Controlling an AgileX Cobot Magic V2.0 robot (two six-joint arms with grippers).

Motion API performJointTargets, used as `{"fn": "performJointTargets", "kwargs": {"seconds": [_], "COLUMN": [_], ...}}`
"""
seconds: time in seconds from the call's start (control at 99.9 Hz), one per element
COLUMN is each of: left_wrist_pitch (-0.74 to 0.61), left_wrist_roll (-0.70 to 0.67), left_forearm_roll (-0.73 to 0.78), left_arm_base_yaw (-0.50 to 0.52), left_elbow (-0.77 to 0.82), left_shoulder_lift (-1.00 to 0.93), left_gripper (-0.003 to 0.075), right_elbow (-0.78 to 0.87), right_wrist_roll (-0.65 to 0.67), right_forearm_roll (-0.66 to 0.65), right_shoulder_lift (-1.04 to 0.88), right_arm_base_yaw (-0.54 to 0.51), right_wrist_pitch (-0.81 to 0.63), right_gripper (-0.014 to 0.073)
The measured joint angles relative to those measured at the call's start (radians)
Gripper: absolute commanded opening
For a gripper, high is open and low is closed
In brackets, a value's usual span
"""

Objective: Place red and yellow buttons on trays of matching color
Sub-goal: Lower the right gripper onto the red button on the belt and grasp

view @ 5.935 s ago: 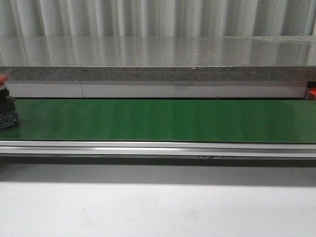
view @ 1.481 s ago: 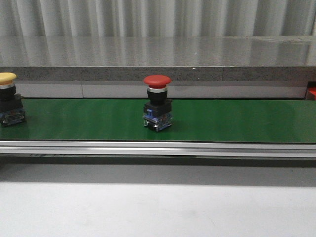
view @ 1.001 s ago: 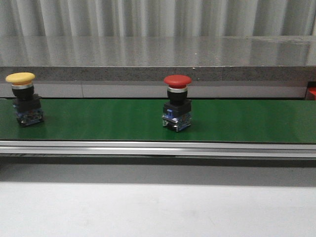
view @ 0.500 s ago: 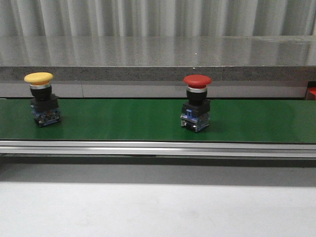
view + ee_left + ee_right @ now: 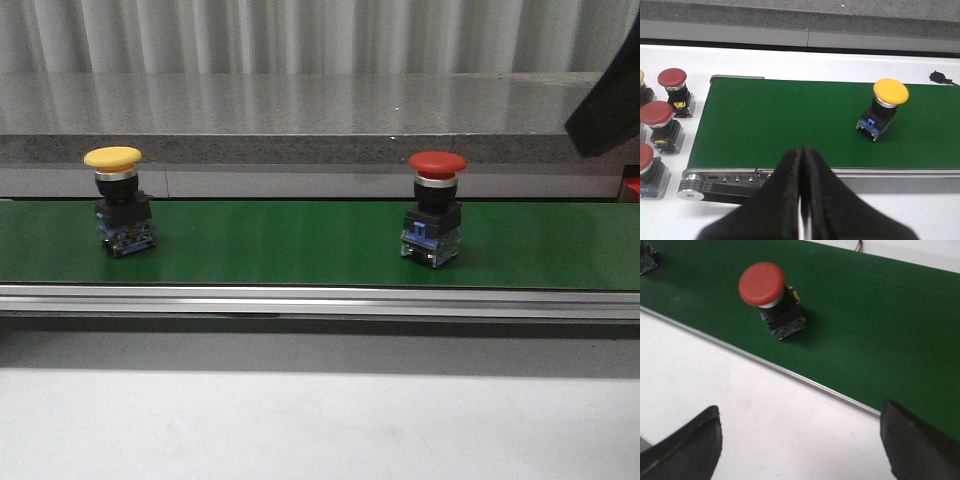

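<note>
Red button (image 5: 771, 299) stands upright on the green belt (image 5: 880, 340), ahead of the right gripper (image 5: 800, 440) and apart from it; its fingers (image 5: 690, 445) are spread wide with nothing between them. Yellow button (image 5: 884, 109) stands on the same belt, beyond the left gripper (image 5: 801, 200) and off to one side, untouched. Left fingers (image 5: 785, 195) are pressed together, empty.

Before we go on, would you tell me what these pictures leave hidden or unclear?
- The trays: in no view, so their places are unknown.
- Red buttons beside the belt, left wrist view: the nearest is cut off by the picture's edge.
- A dark shape, front view: cut off at the corner, probably an arm.
- Right pincer, right wrist view: only its two finger ends show.
</note>
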Motion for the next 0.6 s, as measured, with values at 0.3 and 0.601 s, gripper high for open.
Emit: {"fn": "performJointTargets", "kwargs": {"seconds": [0.3,0.601], "left_wrist_pitch": [0.000,0.000], "left_wrist_roll": [0.000,0.000], "left_forearm_roll": [0.000,0.000], "left_arm_base_yaw": [0.000,0.000], "left_elbow": [0.000,0.000], "left_shoulder_lift": [0.000,0.000], "left_gripper": [-0.0020,-0.0020], "right_elbow": [-0.098,-0.167], "right_wrist_roll": [-0.060,-0.137], "right_forearm_roll": [0.004,0.006], "right_shoulder_lift": [0.114,0.263], "right_arm_base_yaw": [0.040,0.040], "right_wrist_pitch": [-0.044,-0.056], "right_gripper": [0.0635,0.0635]}}
